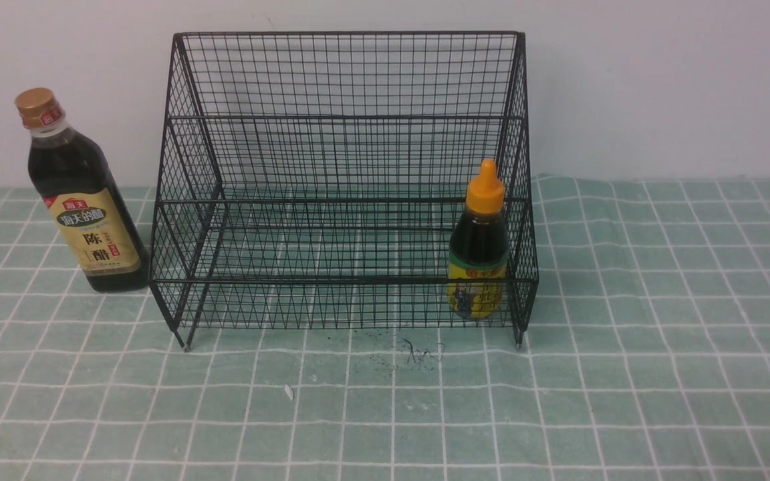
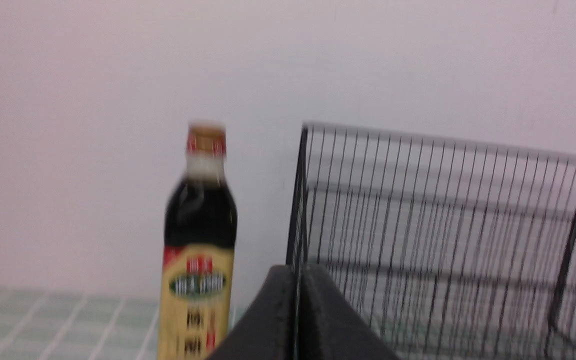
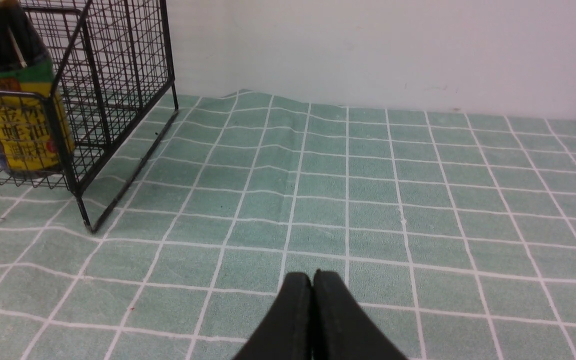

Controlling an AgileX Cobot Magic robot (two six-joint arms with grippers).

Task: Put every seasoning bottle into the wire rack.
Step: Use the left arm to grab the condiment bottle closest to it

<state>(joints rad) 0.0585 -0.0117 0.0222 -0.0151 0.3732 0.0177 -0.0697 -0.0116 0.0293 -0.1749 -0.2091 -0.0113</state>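
short bottle (image 1: 479, 257) in rack (image 1: 341, 167) right, tall bottle (image 1: 81, 200) left outside

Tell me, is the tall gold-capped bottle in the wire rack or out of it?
Out. The tall bottle stands upright on the cloth beside the wire rack, outside its left mesh wall.

Matt black wire rack (image 1: 345, 180); glossy bottles (image 1: 81, 194) with shiny printed labels; soft, slightly wrinkled green checked cloth (image 1: 659, 321).

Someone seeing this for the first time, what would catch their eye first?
The black wire rack fills the middle of the green checked cloth, with the short orange-capped bottle standing in its lowest tier at the right end. The tall gold-capped bottle stands outside, close by the rack's left side.
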